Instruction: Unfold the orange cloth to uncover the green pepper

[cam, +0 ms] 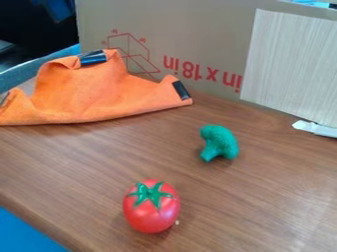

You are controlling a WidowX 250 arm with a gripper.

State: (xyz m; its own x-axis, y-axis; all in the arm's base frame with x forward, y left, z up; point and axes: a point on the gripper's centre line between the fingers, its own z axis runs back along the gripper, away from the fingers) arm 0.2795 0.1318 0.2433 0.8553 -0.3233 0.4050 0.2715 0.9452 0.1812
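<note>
A red toy tomato point(152, 212) and green toy broccoli point(219, 142) rest apart on the wooden tabletop point(85, 162), near an orange cloth point(99, 96); we cannot tell whether the pincer is spread or pressed together.

Orange cloth point(99, 93) ran off left edge, underside hidden. Cardboard point(171, 29) cut at top, partly behind pale panel point(289, 59), itself cut at right. White strip point(317, 129) clipped right. Speck point(176, 223) by tomato point(151, 211) too small to identify.

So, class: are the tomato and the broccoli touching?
Apart: the camera view shows bare wood between the tomato and the broccoli.
</note>
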